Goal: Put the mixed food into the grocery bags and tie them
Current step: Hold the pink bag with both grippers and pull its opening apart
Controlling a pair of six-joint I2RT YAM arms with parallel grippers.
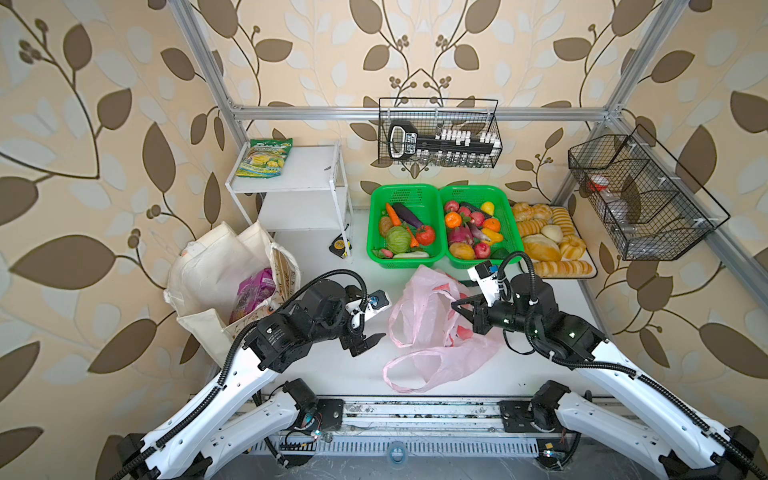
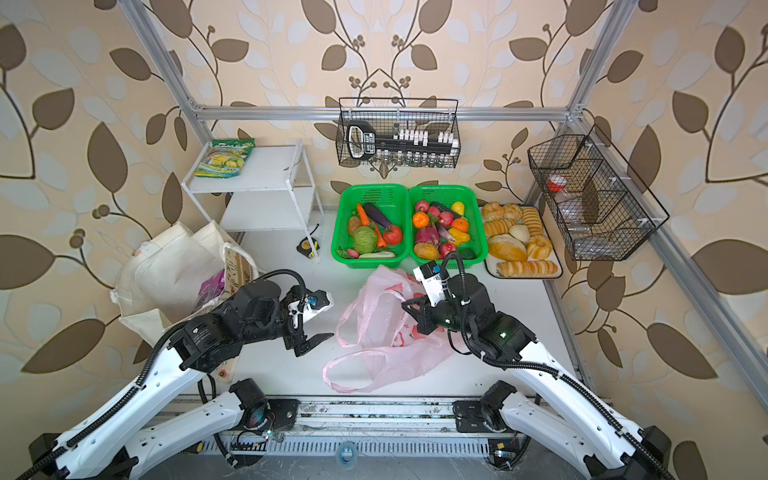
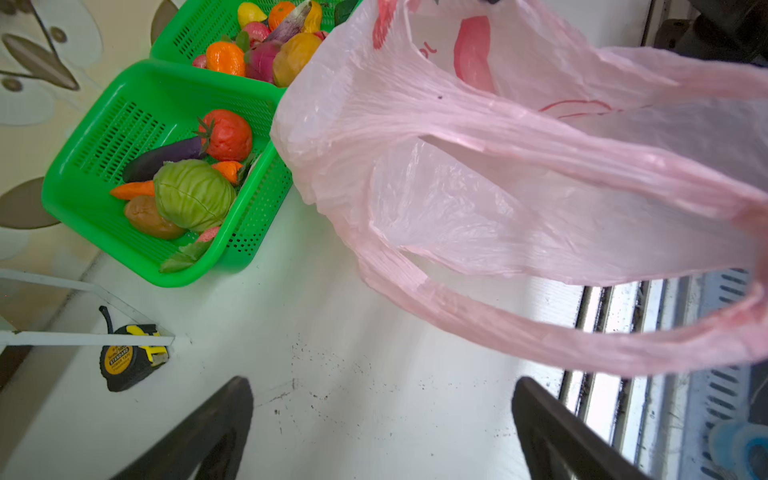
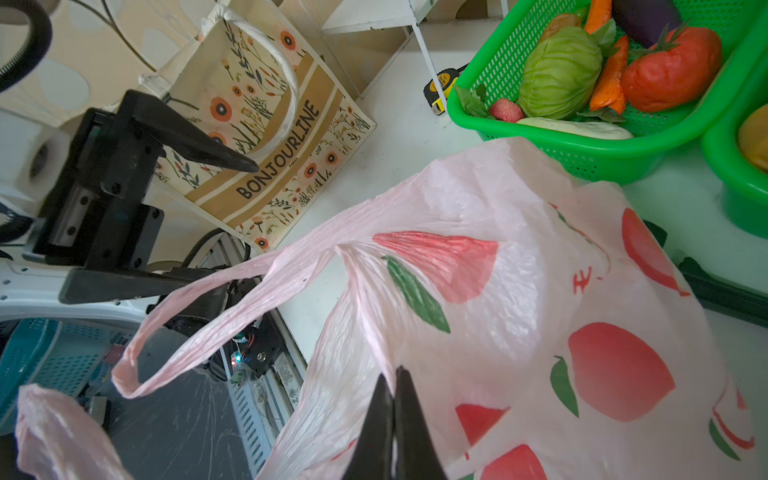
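Pink plastic bag (image 1: 430, 332) mid-table; right gripper (image 4: 392, 376) jaws together, seemingly pinching its rim; left gripper (image 3: 382, 384) spread wide, empty, beside a handle; purple grape-print packet (image 1: 254, 293) in canvas tote (image 1: 208, 266).

Translucent pink plastic bag (image 4: 519, 291) is printed with red fruit and green leaves, cream tote (image 4: 266, 137) near it is banded brown with orange flowers and dark lettering, and pale-green cabbage (image 4: 559, 79) and red tomato (image 4: 673, 75) are seen in green basket (image 4: 602, 160) next to it.
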